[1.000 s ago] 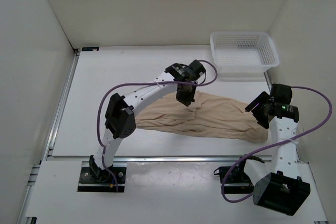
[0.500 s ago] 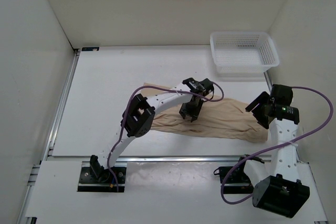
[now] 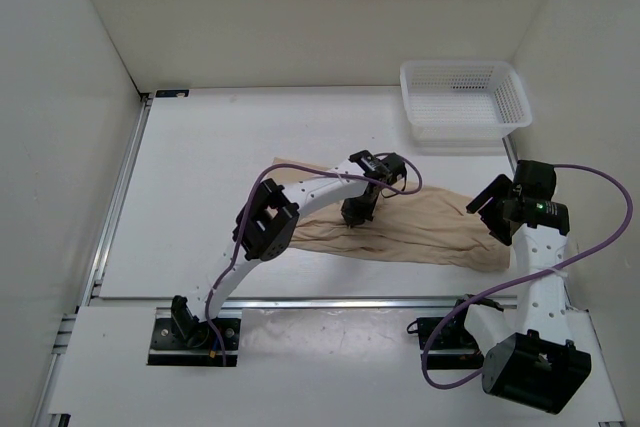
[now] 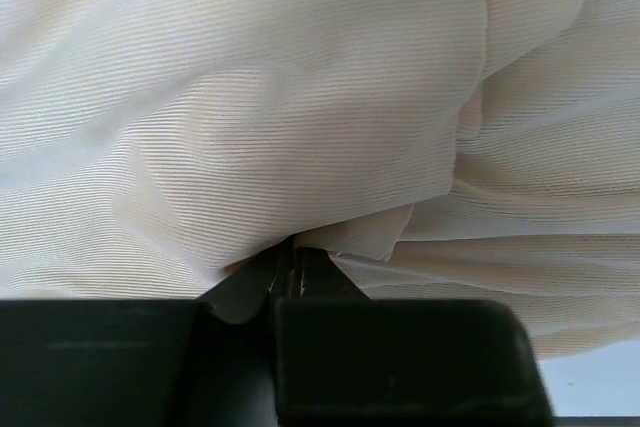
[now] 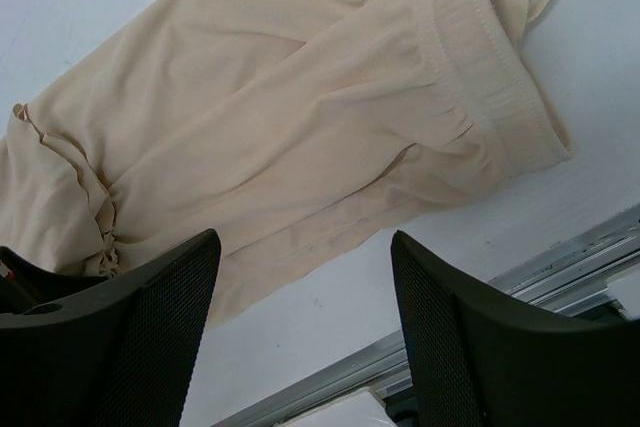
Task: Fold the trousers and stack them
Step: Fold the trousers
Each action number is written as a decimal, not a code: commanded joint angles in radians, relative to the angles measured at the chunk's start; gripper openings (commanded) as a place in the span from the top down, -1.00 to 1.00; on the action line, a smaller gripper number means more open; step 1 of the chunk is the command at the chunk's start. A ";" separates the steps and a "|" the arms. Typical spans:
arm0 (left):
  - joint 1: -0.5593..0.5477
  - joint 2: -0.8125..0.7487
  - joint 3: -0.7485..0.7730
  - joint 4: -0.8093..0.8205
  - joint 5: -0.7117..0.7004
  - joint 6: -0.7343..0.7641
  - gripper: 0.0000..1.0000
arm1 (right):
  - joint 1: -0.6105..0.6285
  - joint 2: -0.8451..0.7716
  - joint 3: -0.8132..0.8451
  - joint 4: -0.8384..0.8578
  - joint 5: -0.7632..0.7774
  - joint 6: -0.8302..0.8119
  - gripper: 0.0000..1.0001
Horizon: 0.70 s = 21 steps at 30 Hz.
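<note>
The right hand [image 3: 490, 213] hangs wide open over the trousers [image 3: 430, 227] near the counter's [image 3: 200, 177] right edge. Mid-counter, the left hand [image 3: 357, 215] pinches a fold of them. A white basket [image 3: 460, 132] sits in the far right corner.

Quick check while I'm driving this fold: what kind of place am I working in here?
Probably a lab robot cell, not a home: plain white panel walls box in a white table edged with aluminium rails, with the trousers and a white mesh basket on it.
</note>
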 commanded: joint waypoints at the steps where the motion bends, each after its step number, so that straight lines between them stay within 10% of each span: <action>1: -0.001 -0.040 0.050 -0.037 -0.073 -0.012 0.79 | 0.007 0.000 0.019 -0.005 -0.013 -0.022 -0.47; 21: -0.001 -0.083 0.113 -0.058 0.045 0.021 0.80 | 0.007 0.000 0.019 -0.005 -0.013 -0.022 -0.47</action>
